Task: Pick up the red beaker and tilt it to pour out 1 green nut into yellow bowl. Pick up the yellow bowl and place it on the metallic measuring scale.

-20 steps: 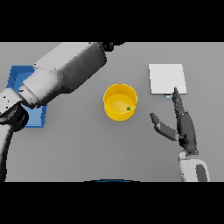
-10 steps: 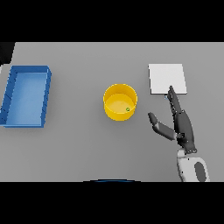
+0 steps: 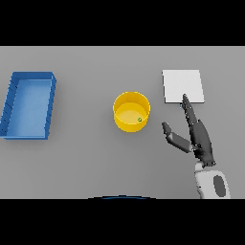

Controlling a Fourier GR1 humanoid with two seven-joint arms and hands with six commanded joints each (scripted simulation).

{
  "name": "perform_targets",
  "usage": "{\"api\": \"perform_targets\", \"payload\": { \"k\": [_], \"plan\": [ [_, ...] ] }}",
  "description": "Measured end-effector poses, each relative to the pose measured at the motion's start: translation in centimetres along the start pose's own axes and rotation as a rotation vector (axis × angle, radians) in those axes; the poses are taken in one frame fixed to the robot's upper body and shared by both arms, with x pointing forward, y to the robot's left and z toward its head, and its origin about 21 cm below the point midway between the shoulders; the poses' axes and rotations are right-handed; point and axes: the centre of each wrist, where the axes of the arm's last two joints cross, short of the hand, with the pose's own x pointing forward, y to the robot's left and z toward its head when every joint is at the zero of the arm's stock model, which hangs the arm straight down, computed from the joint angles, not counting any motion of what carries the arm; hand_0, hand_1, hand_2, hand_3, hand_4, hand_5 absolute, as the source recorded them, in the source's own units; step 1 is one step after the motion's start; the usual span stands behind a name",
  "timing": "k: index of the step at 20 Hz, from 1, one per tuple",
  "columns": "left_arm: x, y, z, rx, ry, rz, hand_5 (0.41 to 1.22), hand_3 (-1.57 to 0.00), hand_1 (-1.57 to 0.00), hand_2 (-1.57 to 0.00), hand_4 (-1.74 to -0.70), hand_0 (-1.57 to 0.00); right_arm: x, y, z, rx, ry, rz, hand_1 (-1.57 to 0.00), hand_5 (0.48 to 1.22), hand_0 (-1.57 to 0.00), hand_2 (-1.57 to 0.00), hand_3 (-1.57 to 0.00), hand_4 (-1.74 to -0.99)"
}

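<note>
1. Yellow is sitting at the middle of your view: the yellow bowl (image 3: 131, 111) is standing upright on the grey table (image 3: 95, 162), and you are looking down into it.
2. Inside the bowl, a single green nut (image 3: 139, 119) is lying against the near-right part of the wall.
3. Your right hand (image 3: 196, 136) is reaching in from the lower right, with its white forearm showing behind it. Its fingers are stretching out straight toward the far side, the thumb is spreading away to the left toward the bowl, and the hand is holding nothing.
4. The hand is sitting just right of the bowl and is apart from it; a strip of bare table is showing between the thumb tip and the bowl's rim.
5. The fingertips are lying over the near edge of the metallic measuring scale (image 3: 182, 85), a pale square plate at the far right, well apart from the bowl.
6. At the far left a blue tray (image 3: 11, 103) is resting with nothing in it.
</note>
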Motion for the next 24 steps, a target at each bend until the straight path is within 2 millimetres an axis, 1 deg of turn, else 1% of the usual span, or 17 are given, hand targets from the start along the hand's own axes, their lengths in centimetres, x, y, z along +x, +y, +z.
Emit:
{"api": "perform_targets", "payload": {
  "k": [1,2,3,4,6,8,10,13,14,15,16,17,18,20,21,22,24],
  "plan": [
    [-1.2,-0.7,0.0,-0.001,0.057,0.048,1.221,-1.57,-1.57,-1.57,-1.74,-1.57,0.0,0.1,-0.2,-0.003,-0.004,-0.005,0.00,0.655,0.00,0.00,0.00,-1.133],
    [-2.5,-1.8,0.1,-0.005,0.098,0.088,1.221,-1.57,-1.57,-1.57,-1.74,-1.57,-0.1,0.2,0.3,0.001,-0.019,-0.005,0.00,0.659,0.00,0.00,0.00,-1.129],
    [-3.1,-2.4,0.2,-0.006,0.120,0.124,1.221,-1.57,-1.57,-1.57,-1.74,-1.57,0.1,0.4,0.2,0.005,-0.017,-0.011,0.00,0.664,0.00,0.00,0.00,-1.127],
    [-4.7,-3.5,0.5,-0.009,0.132,0.153,1.221,-1.57,-1.57,-1.57,-1.74,-1.57,0.1,0.4,0.1,-0.002,-0.011,-0.015,0.00,0.669,0.00,0.00,0.00,-1.131],
    [-7.3,-5.7,1.5,-0.020,0.160,0.196,1.221,-1.57,-1.57,-1.57,-1.74,-1.57,-0.3,0.0,0.1,-0.002,-0.013,-0.006,0.00,0.676,0.00,0.00,0.00,-1.151],
    [-9.2,-7.6,2.9,-0.022,0.161,0.245,1.221,-1.57,-1.57,-1.57,-1.74,-1.57,-0.1,0.0,0.2,0.001,-0.022,0.002,0.00,0.676,0.00,0.00,0.00,-1.166],
    [-10.3,-8.9,4.3,-0.027,0.193,0.271,1.151,-1.57,-1.57,-1.57,-1.74,-1.57,-0.2,-0.1,0.5,0.004,-0.031,0.014,0.00,0.676,0.00,0.00,0.00,-1.174],
    [-10.9,-10.5,6.4,-0.035,0.226,0.302,0.984,-1.57,-1.57,-1.57,-1.74,-1.57,-0.3,0.1,0.3,0.010,-0.016,0.004,0.00,0.671,0.00,0.00,0.00,-1.161],
    [-11.2,-10.6,6.9,-0.035,0.241,0.306,0.925,-1.57,-1.57,-1.57,-1.74,-1.57,-0.2,0.3,0.0,0.005,-0.013,0.001,0.00,0.671,0.00,0.00,0.00,-1.157],
    [-10.9,-10.4,7.4,-0.039,0.247,0.315,0.868,-1.57,-1.57,-1.57,-1.66,-1.57,-0.1,0.2,0.0,-0.001,-0.018,0.002,0.00,0.669,0.00,0.00,0.00,-1.155],
    [-10.9,-10.1,7.6,-0.046,0.271,0.323,0.818,-1.53,-1.57,-1.53,-1.52,-1.57,-0.1,0.1,0.0,-0.001,-0.011,-0.001,0.00,0.670,0.00,0.00,0.00,-1.155],
    [-10.5,-9.8,7.9,-0.062,0.265,0.319,0.774,-1.32,-1.34,-1.28,-1.37,-1.47,-0.1,0.1,0.0,0.007,-0.016,-0.008,0.00,0.670,0.00,0.00,0.00,-1.153],
    [-10.7,-9.9,8.5,-0.105,0.214,0.302,0.737,-1.05,-1.07,-1.02,-1.23,-1.17,-0.2,0.2,0.0,0.011,-0.003,-0.009,0.00,0.670,0.00,0.00,0.00,-1.151],
    [-10.9,-9.0,9.0,-0.180,0.178,0.328,0.683,-0.67,-0.69,-0.65,-1.05,-0.75,-0.2,-0.2,0.5,0.002,-0.024,0.003,0.00,0.671,0.00,0.00,0.00,-1.150],
    [-11.1,-8.8,9.1,-0.221,0.178,0.354,0.664,-0.54,-0.55,-0.52,-0.98,-0.60,-0.2,-0.3,0.5,0.001,-0.024,0.006,0.00,0.670,0.00,0.00,0.00,-1.153],
    [-11.1,-8.8,9.3,-0.249,0.183,0.320,0.651,-0.43,-0.44,-0.42,-0.92,-0.48,-0.2,-0.1,0.3,0.003,-0.013,-0.003,0.00,0.670,0.00,0.00,0.00,-1.155],
    [-11.0,-8.4,9.2,-0.271,0.194,0.255,0.632,-0.28,-0.28,-0.27,-0.84,-0.31,-0.2,-0.2,0.2,0.000,-0.013,-0.004,0.00,0.670,0.00,0.00,0.00,-1.155]
  ]
}}
